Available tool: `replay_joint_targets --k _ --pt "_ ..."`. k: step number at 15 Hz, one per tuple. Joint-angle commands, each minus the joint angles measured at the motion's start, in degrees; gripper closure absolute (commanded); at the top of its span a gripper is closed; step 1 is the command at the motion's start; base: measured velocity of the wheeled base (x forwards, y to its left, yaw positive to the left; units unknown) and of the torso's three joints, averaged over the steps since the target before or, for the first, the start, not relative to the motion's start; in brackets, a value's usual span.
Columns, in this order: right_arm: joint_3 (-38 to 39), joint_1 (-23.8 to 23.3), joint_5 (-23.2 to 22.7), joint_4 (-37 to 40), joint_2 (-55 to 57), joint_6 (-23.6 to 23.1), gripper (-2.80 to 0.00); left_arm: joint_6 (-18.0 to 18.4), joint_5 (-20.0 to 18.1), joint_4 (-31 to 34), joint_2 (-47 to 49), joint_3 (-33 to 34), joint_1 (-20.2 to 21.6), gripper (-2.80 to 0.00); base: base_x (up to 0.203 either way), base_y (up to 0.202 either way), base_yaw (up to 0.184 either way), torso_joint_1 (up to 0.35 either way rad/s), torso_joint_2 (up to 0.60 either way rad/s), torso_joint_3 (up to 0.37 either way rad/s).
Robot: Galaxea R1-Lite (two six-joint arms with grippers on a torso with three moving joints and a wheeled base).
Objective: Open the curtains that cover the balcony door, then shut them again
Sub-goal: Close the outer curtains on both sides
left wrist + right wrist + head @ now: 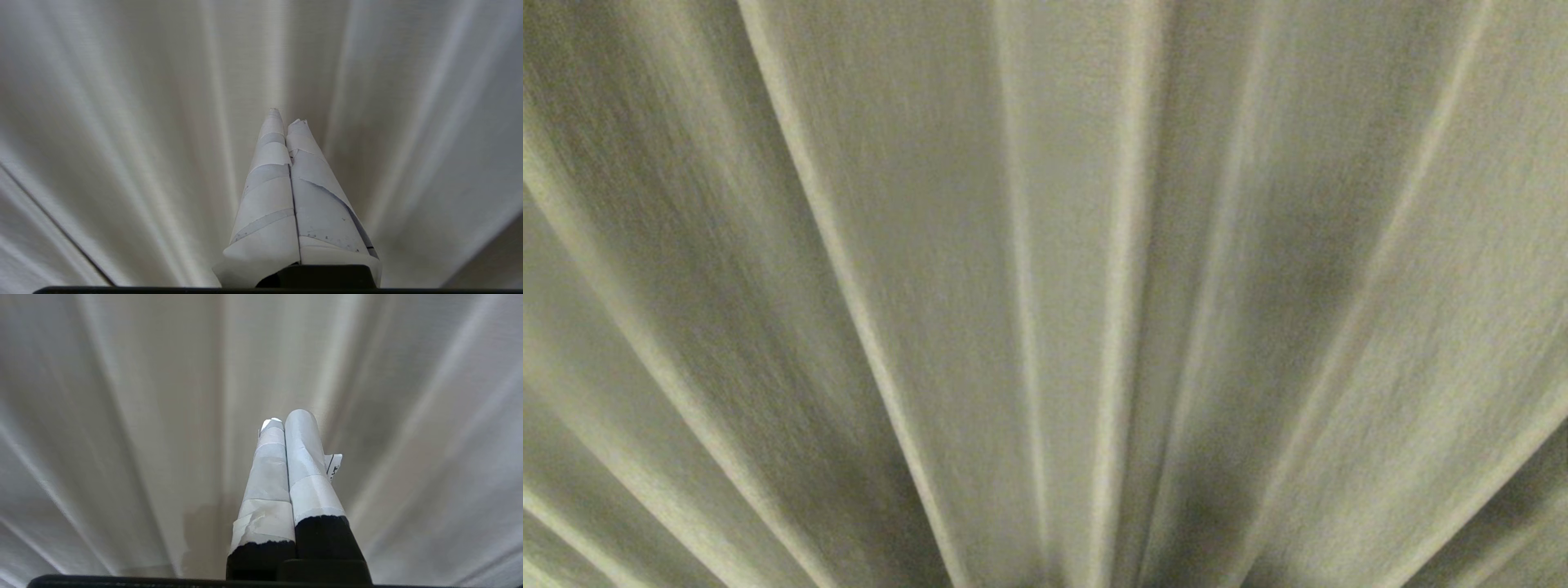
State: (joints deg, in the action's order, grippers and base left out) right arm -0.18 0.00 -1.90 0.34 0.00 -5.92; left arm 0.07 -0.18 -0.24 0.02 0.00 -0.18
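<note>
The curtains point(1045, 269) fill everything I can see ahead of me: cream-white, slightly sheer fabric hanging in long soft pleats that fan outward from low centre in my head view. Neither of my arms shows in that view, and the cloth covers it from edge to edge, so I cannot see the balcony door from here.

My left gripper point(286, 116) is clenched, its two fingers point(265, 192) pressed flat together along their whole length with nothing between them. They are wrapped in pale tape, worn and creased in places. The tips point straight at the curtain fabric, which hangs just beyond them; whether the tips touch the cloth I cannot tell. A pleat ridge runs up the fabric just past the tips.

My right gripper point(288, 416) is clenched too, both fingers point(304, 457) side by side and touching, grasping nothing. Pale tape wraps their far halves, black shows nearer the wrist, and a small loose tab of tape sticks out on one side. It also points into the curtains, with the fabric close in front of the tips and folds spreading away on either side. A soft shadow falls on the cloth beside the base of these fingers.
</note>
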Motion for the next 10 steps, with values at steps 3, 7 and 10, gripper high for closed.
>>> replay_joint_targets --k 3,7,10 --pt "0.0 0.0 0.0 0.0 0.0 -0.1 0.0 0.0 0.0 0.0 0.0 0.0 0.0 0.0 0.0 0.0 0.0 0.0 0.0 0.0" --pt "0.0 0.0 0.0 0.0 0.0 -0.1 0.0 0.0 0.0 0.0 0.0 0.0 0.0 0.0 0.0 0.0 0.0 0.0 0.0 0.0" --pt "0.0 0.0 0.0 0.0 0.0 -0.1 0.0 0.0 0.0 0.0 0.0 0.0 0.0 0.0 0.0 0.0 0.0 0.0 0.0 0.0"
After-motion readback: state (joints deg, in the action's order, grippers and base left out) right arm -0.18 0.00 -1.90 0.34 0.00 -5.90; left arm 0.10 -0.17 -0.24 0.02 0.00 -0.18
